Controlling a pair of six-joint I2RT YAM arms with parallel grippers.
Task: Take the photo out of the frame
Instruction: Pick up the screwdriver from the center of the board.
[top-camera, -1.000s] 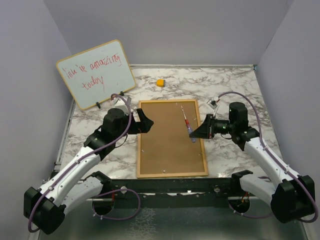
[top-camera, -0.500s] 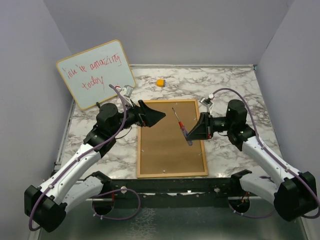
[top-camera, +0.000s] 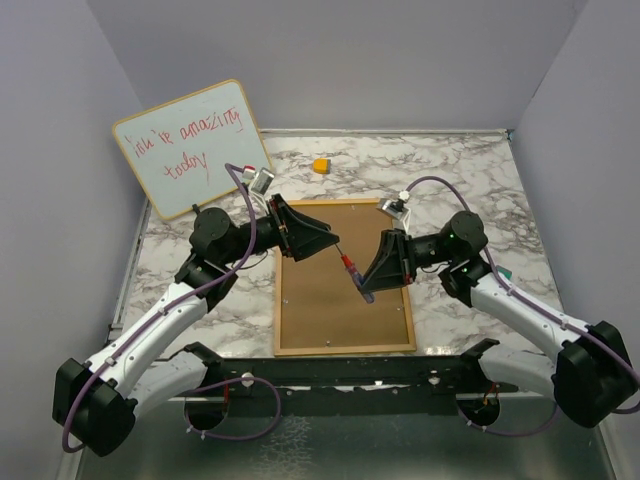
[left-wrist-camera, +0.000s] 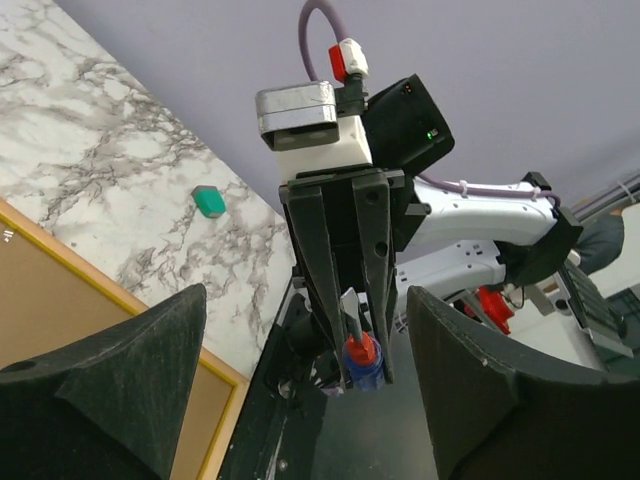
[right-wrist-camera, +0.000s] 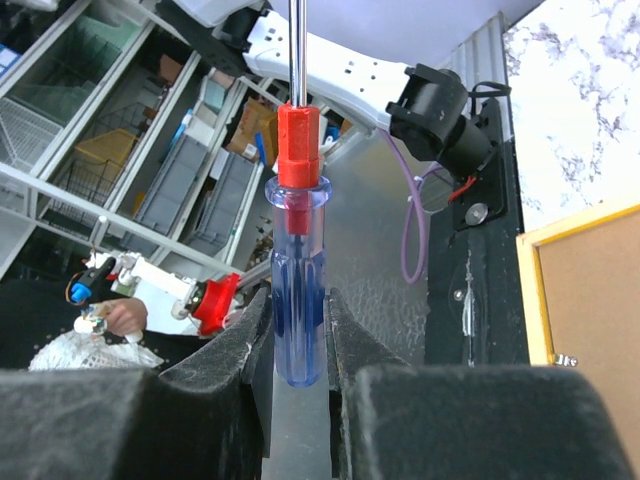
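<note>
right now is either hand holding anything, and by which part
The right hand grips the screwdriver by the butt end of its clear blue handle. The left hand is open and holds nothing.

Air over the far half of the frame (top-camera: 345, 310) is pretty crowded: the wide-spread left gripper (top-camera: 330, 242) and the right gripper (top-camera: 366, 284), which is pinching a screwdriver (top-camera: 352, 270), point at each other with only a narrow gap between. The frame's near half is uncovered, with open marble table (top-camera: 470, 180) on both sides past the arms. Obstacles: the whiteboard (top-camera: 192, 148) standing back left, a small yellow block (top-camera: 320, 165) behind the frame, and a green bit (top-camera: 506, 272) on the table's right side.
</note>
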